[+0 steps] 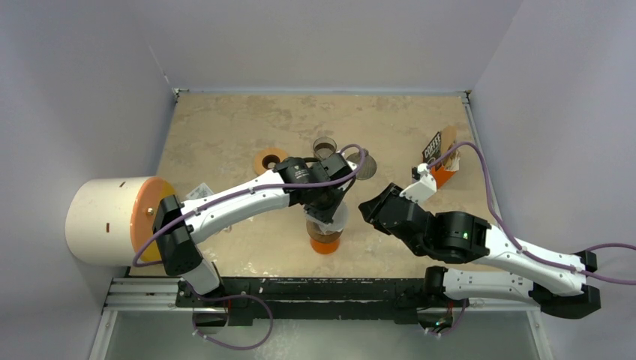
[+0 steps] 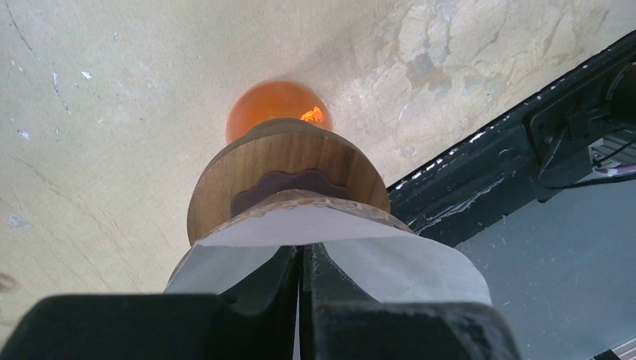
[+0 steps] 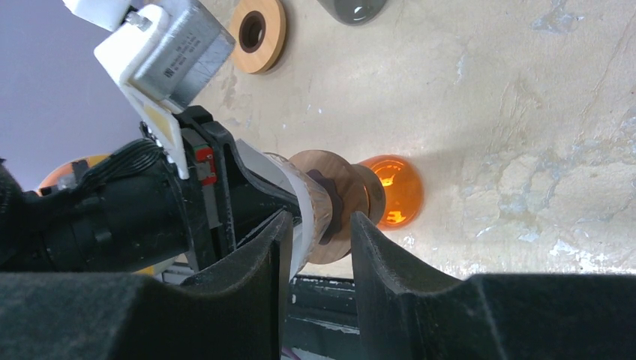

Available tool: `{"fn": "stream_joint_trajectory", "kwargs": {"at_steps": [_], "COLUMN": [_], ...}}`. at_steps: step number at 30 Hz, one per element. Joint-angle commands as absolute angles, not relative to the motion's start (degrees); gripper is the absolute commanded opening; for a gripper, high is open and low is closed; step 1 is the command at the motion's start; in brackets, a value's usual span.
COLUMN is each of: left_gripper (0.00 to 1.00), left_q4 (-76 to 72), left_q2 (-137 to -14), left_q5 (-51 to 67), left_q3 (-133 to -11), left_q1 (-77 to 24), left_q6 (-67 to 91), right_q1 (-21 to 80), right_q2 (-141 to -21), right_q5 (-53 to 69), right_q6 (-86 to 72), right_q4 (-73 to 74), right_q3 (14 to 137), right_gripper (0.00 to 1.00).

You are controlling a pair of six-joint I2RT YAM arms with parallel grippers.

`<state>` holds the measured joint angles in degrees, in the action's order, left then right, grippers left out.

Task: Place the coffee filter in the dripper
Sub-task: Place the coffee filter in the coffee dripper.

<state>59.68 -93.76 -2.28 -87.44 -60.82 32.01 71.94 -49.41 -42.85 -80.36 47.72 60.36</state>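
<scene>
Coffee filter [image 2: 409, 262] in dripper [image 2: 285, 161], left tool [image 2: 302, 259] clenched over it, right tool [image 3: 319, 229] parted and empty, "COFFEE" on packet [image 1: 437, 156].

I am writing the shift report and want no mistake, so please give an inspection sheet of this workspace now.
Surface: beige stone-look table, worn patches, no spill seen.
Job's things: the coffee filter sits in the dripper, which stands on the orange glass vessel.
Clutter: wooden ring, grey glass cup, coffee packet, big white cylinder at the left.
Grippers: left gripper shut at the filter's rim; right gripper open beside the dripper, holding nothing.
Cables: purple cables loop along both arms.
Surroundings: plain grey walls on three sides.
</scene>
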Motion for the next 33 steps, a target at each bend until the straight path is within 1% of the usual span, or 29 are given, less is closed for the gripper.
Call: {"fn": "stream_joint_trajectory", "kwargs": {"at_steps": [1,7,13,18,21,25,27,30,33], "left_gripper": [0.00,0.00,0.00,0.00,0.00,0.00,0.00,0.00,0.00], "left_q4": [60.53,62.72,64.91,66.11,66.57,63.79,61.35,57.80,52.59], "left_q2": [-93.16,-92.96,-91.91,-90.36,-88.88,-85.07,-82.55,-78.93,-74.59], "left_q5": [-2.00,-2.04,-0.35,1.47,1.41,1.17,1.06,0.84,0.42], "left_q3": [-91.84,-95.49,-99.39,-102.54,-103.53,-101.94,-99.93,-95.76,-90.93], "left_q1": [-61.00,-61.00,-60.92,-60.59,-59.11,-56.08,-54.46,-51.68,-50.03], "left_q6": [30.30,28.74,25.95,24.12,22.71,20.94,20.11,18.73,16.76], "right_q1": [71.81,71.81,71.81,71.43,70.63,67.26,64.83,61.24,58.07], "right_q2": [-48.92,-47.94,-45.88,-43.90,-42.58,-43.87,-45.08,-45.84,-46.13], "right_q5": [-44.40,-45.25,-46.34,-46.54,-43.01,-35.85,-31.73,-24.99,-18.09], "right_q6": [-80.22,-78.53,-71.44,-65.79,-60.05,-56.41,-55.61,-54.69,-54.36], "right_q4": [48.84,49.64,46.84,45.37,41.38,39.14,38.53,35.96,32.07], "right_q3": [60.29,59.97,57.56,55.68,53.42,50.99,49.61,46.59,42.75], "right_gripper": [0.38,0.39,0.41,0.39,0.34,0.22,0.11,0.00,0.00]}}
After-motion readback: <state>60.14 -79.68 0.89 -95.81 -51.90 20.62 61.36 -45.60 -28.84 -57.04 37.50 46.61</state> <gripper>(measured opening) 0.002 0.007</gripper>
